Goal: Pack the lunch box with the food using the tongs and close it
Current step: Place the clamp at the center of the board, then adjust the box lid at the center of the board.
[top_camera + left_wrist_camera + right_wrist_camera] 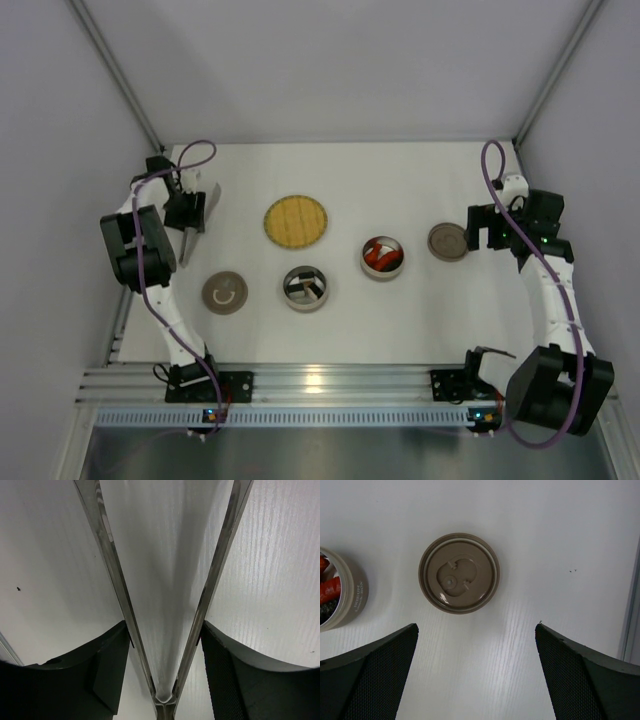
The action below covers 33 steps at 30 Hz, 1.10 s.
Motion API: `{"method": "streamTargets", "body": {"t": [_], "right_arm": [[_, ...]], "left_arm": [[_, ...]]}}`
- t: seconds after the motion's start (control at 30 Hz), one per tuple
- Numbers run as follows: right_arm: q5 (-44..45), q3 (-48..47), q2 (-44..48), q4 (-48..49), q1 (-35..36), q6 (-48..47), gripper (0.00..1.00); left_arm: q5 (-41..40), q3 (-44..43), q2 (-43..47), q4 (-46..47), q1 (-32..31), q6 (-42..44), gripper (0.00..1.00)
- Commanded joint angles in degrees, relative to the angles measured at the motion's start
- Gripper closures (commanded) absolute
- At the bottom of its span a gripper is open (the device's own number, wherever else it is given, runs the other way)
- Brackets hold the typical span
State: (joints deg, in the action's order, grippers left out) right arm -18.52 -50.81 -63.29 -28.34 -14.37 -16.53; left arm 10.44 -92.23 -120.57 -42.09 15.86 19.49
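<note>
My left gripper (165, 625) has the silver tongs (116, 580) between its fingers. Both dark fingers rest against the outside of the two tong arms, which spread in a V away from the camera over bare white table. In the top view this gripper (190, 215) is at the far left. One round lunch box tin (383, 257) holds red-orange food pieces (327, 587). The other tin (305, 288) holds dark and white pieces. My right gripper (476, 627) is open and empty, just short of a brown lid (459, 573).
A second brown lid (224, 292) lies left of the front tin. The round yellow woven plate (297, 221) sits bare at the middle back. Grey walls close in both sides and the back. A metal rail (320, 380) runs along the near edge.
</note>
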Motion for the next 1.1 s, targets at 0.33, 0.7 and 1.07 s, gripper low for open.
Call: {"method": "streamTargets", "body": {"t": [0.33, 0.7, 1.07], "right_arm": [[-2.0, -3.1, 1.0, -0.7, 0.4, -0.5, 0.00], [-4.1, -3.7, 1.3, -3.0, 1.0, -2.4, 0.01], [-4.8, -3.2, 0.3, -6.0, 7.2, -5.3, 0.01]], "left_arm": [[3.5, -5.7, 11.5, -6.6, 0.3, 1.5, 0.02], [24.1, -3.8, 26.7, -27.8, 0.2, 25.9, 0.02], [13.4, 27.1, 42.3, -30.3, 0.3, 55.0, 0.14]]}}
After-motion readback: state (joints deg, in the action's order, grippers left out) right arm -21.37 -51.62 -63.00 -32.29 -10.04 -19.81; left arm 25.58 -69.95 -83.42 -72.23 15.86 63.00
